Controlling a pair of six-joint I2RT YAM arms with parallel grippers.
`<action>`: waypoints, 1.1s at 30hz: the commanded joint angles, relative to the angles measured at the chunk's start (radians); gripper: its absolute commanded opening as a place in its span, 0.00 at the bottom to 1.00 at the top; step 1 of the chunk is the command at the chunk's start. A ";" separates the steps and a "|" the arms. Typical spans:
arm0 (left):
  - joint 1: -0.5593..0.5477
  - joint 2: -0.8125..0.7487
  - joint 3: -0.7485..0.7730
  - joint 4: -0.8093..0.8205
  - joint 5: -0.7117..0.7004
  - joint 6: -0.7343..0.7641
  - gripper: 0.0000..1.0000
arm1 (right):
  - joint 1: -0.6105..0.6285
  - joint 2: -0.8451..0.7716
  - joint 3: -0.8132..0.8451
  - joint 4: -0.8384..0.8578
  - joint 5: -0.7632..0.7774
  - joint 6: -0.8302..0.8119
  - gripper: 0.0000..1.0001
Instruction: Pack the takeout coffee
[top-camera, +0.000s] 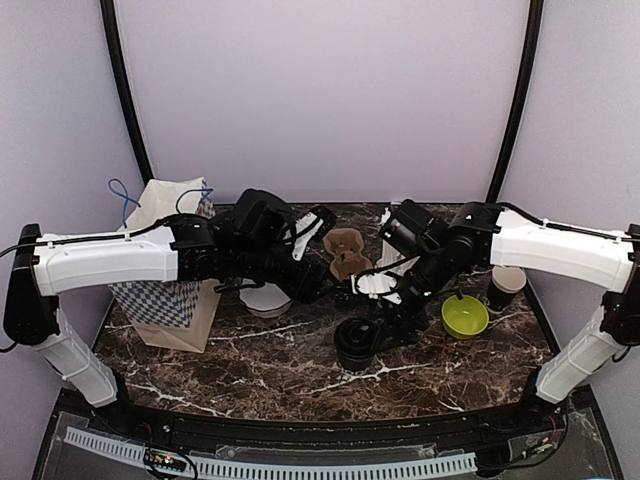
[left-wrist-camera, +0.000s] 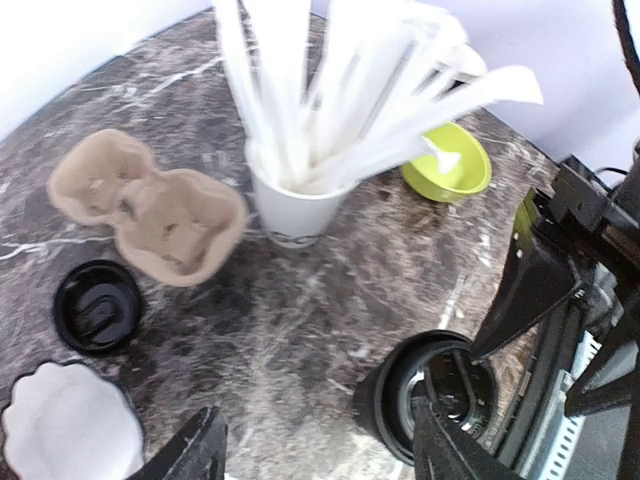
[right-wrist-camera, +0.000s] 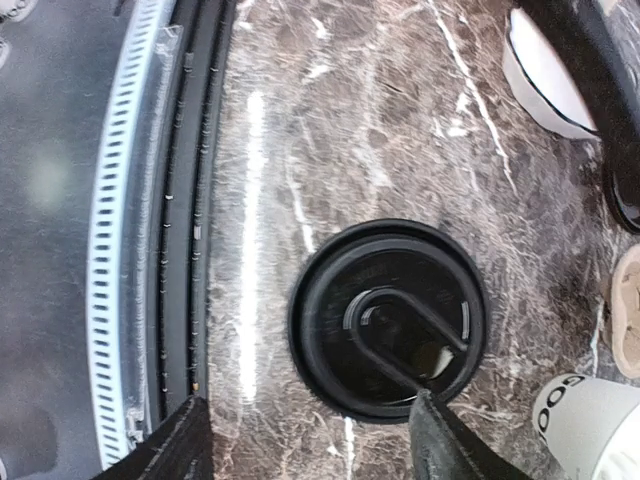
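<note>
The only lettering I can make out is on the white paper cup (right-wrist-camera: 598, 432) in the lower right corner of my right wrist view; dark rounded characters run across its side, turned and cut off by the frame edge, looking like "goo"; the full word I cannot tell; from my left wrist, that cup shows a small dark print near its base, too blurred to read.

a robot lab booth dressed with café things: plain lilac walls (top-camera: 320, 100) and black poles (top-camera: 125, 90) close in a dark marble worktop (top-camera: 290, 375). two white arms (top-camera: 110, 258) are bolted at its near edge. on it are a lidded cup (right-wrist-camera: 388, 318), straws (left-wrist-camera: 300, 90), a carrier (left-wrist-camera: 150, 210) and a paper bag (top-camera: 165, 300).
</note>
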 joint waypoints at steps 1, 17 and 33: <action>-0.002 -0.068 -0.004 -0.044 -0.206 -0.057 0.68 | 0.017 0.063 0.049 0.049 0.127 0.015 0.82; 0.036 -0.198 -0.131 -0.028 -0.343 -0.166 0.75 | 0.069 0.170 0.088 0.055 0.184 0.036 0.83; 0.075 -0.213 -0.132 -0.029 -0.334 -0.145 0.75 | 0.066 -0.038 0.019 -0.060 0.131 -0.069 0.61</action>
